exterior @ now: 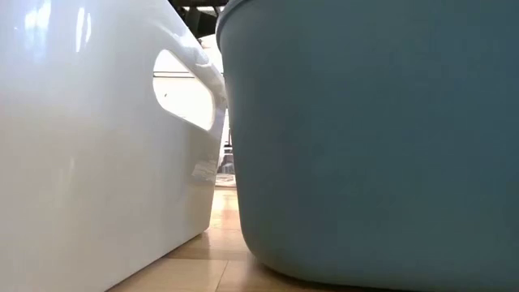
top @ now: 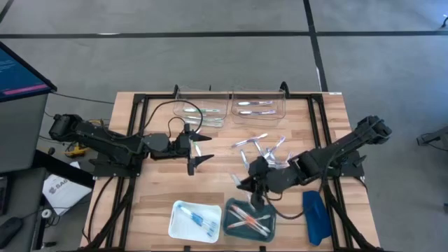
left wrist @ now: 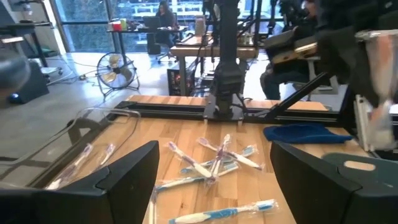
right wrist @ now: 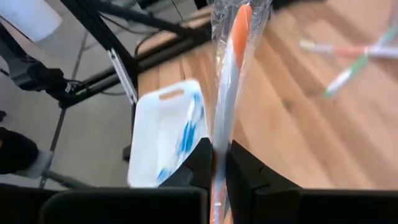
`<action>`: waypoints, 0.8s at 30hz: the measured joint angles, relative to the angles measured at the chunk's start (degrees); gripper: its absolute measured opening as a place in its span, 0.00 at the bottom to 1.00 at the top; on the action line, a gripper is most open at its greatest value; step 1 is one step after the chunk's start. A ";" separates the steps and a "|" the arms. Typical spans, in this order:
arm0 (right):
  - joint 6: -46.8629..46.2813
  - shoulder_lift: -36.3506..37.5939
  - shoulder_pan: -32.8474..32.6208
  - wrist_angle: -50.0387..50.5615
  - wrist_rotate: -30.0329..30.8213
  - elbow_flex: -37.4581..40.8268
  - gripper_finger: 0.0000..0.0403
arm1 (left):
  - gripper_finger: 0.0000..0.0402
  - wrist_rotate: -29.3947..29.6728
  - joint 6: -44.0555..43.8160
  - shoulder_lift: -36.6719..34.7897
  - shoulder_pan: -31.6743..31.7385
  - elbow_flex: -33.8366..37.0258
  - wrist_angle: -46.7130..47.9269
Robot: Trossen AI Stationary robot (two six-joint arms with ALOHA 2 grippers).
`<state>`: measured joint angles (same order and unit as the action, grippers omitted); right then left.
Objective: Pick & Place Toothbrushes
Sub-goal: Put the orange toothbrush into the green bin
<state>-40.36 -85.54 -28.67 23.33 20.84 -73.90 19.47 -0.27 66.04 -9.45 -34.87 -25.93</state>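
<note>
While your right fingers (right wrist: 219, 163) clamp one wrapped orange toothbrush (right wrist: 233, 68) upright, your left fingers (left wrist: 211, 180) gape over the counter (top: 217, 189).

Two arms work at one wooden table (top: 154, 189). Four bins sit on it — two clear bins (top: 199, 105) at the far edge, plus one white bin (top: 183, 225) and one teal bin (top: 233, 210) at the near edge. One dark-blue oblong object (top: 316, 215) lies beside the teal bin. Loose toothbrushes (top: 262, 148) in the middle pile number roughly seven (they overlap, so the count is uncertain). The right gripper (right wrist: 219, 163) pinches one wrapped orange toothbrush (right wrist: 235, 56) — a single one.
</note>
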 joint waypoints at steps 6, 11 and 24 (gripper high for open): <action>-7.63 0.00 -3.70 6.76 -0.97 -1.69 0.04 | 0.75 0.34 0.00 0.00 0.00 0.00 0.26; -9.66 -3.11 -4.70 7.63 -7.66 -1.86 0.04 | 0.75 0.56 0.00 0.00 0.00 0.00 0.49; -5.20 -19.80 -2.96 18.34 -19.54 -10.52 0.04 | 0.75 0.54 -0.01 -0.01 0.00 0.00 0.57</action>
<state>-45.55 -105.34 -31.63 41.67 1.30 -84.42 20.01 -0.28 66.03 -9.45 -34.87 -25.36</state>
